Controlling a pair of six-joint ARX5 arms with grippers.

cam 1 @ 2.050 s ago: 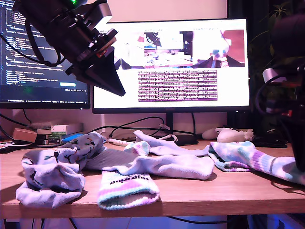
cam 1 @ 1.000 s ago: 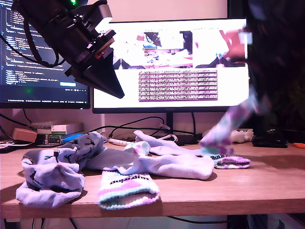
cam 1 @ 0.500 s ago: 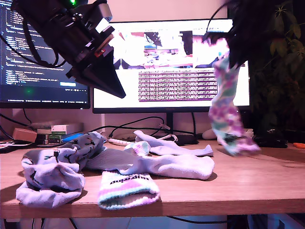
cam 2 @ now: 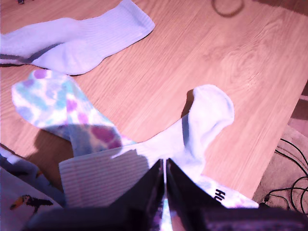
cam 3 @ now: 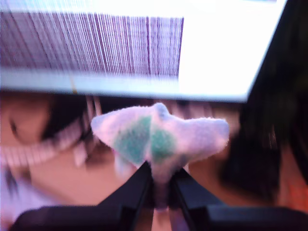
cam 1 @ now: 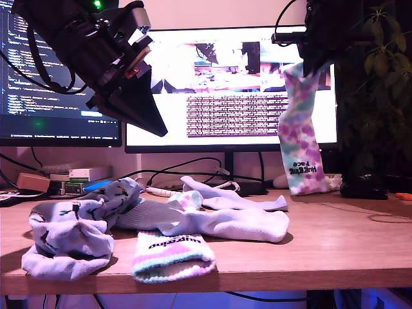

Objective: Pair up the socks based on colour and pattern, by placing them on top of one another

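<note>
High at the exterior view's right, my second gripper [cam 1: 308, 59] has its jaws pinched tight on the toe end of a soft pink-and-turquoise tie-dye sock [cam 1: 299, 138], which hangs straight down with its lettered cuff just clear of the pale wooden counter [cam 1: 335, 248]. Holding it by one end seems meant to let the fabric drop out full length, so it can be laid flat over its partner. The second wrist view confirms the hold: a tuft of the same cloth [cam 3: 159, 137] is bunched between the closed jaws.

That partner, a second tie-dye sock with a lettered cuff [cam 1: 171, 254], lies at the counter's front edge, partly under a plain white ribbed sock [cam 1: 228, 222]. A second white sock [cam 1: 238, 201] lies behind it. Toward the exterior view's left, pale blue socks with small dark motifs [cam 1: 74, 235] sit crumpled in a heap, seemingly together already.

My first gripper [cam 1: 145, 119] hovers above the pile at the exterior view's upper left, jaws pressed together on nothing, as the first wrist view shows [cam 2: 164, 192]. From there it looks down on the white sock draped over the tie-dye one, likely waiting while the carried sock is brought across.
</note>
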